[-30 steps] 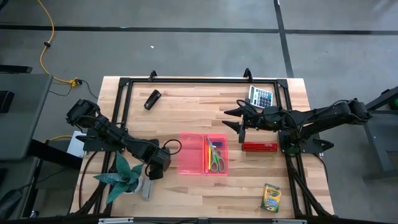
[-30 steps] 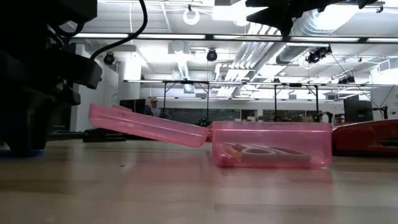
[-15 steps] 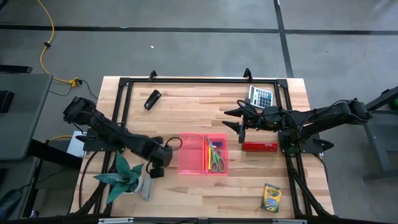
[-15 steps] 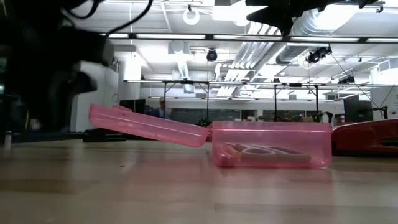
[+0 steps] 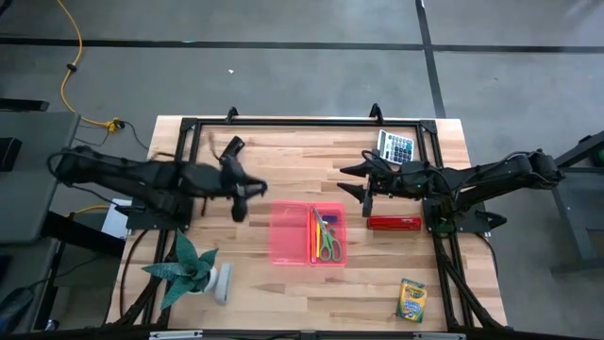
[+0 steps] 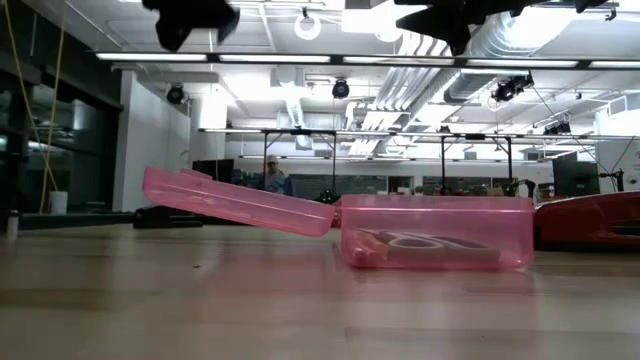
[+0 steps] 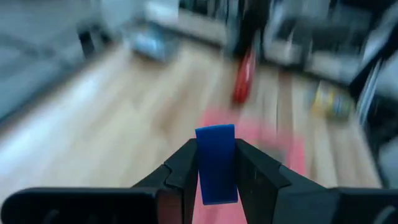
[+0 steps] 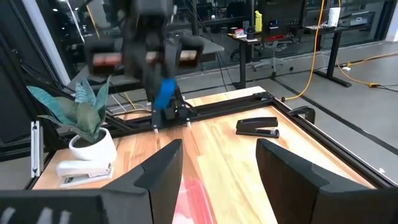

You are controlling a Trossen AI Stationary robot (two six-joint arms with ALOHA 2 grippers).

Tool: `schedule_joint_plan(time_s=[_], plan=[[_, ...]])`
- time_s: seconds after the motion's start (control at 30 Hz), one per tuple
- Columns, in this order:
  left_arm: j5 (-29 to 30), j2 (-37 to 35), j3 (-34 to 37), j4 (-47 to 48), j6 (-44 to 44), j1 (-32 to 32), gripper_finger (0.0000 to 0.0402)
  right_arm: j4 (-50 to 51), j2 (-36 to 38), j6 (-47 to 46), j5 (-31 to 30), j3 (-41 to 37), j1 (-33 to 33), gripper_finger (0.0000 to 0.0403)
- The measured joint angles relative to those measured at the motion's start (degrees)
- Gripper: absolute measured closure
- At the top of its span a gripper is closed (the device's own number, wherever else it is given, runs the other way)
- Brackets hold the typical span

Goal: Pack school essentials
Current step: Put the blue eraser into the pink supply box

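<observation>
I see a small blue eraser (image 7: pixel 216 163), a flat rectangular slab with squared corners, pinched between the two dark fingers of my left gripper (image 7: pixel 214 171), its top end standing proud of the fingertips. In the high view that left gripper (image 5: pixel 238 189) is raised over the bare wood, to the left of the pink pencil case (image 5: pixel 309 233) and apart from it. The right wrist view catches the same blue piece (image 8: pixel 164 92) held up in the far arm's fingers.

The case is translucent pink plastic, a shallow rectangular tray with its hinged lid (image 6: pixel 235 203) lying open and tilted to the left. In the tray lie thin orange and yellow pencils (image 5: pixel 315 236) side by side and the green-handled scissors (image 5: pixel 328 244) next to them; from table height the pale loops of the scissors show through the pink wall.

My right gripper (image 5: pixel 366 189) hovers beyond the case's right end, fingers spread wide with nothing between them. Just beside it lies a glossy red stapler (image 5: pixel 394 223), long and low. A yellow-green crayon box (image 5: pixel 411 299) sits near the front right corner, well apart from the case. The table (image 5: pixel 283 288) is pale, streaky wooden planking in a black frame.
</observation>
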State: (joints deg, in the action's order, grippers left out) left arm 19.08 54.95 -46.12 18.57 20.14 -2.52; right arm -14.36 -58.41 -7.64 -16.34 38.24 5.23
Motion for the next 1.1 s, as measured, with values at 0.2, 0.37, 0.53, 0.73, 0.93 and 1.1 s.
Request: schedule_joint_plan(time_s=[0.2,0.37,0.53,0.73,0.93,1.1], plan=[[0.6,-6.9,7.9,-24.6,-6.0,3.3,0.0316,-0.8,0.0,0.0,0.4,0.0,0.0,0.0206],[-5.1,-5.8,17.2,-44.2,-4.1,5.2,0.0316,-1.6,0.0,0.0,0.4,0.0,0.0,0.0206],[-8.7,-2.0,21.2,-55.6,-3.8,6.2,0.0316,-1.8,0.0,0.0,0.4,0.0,0.0,0.0206],[-9.5,-1.0,21.1,-57.4,-3.8,7.1,0.0316,-1.8,0.0,0.1,0.4,0.0,0.0,0.0206],[-9.6,-0.9,21.1,-57.4,-3.8,7.5,0.0316,-1.8,0.0,0.0,0.4,0.0,0.0,0.0206],[-9.4,-0.9,21.1,-57.4,-3.8,7.5,0.0316,-1.8,0.0,-0.6,0.5,0.0,0.0,0.0206]])
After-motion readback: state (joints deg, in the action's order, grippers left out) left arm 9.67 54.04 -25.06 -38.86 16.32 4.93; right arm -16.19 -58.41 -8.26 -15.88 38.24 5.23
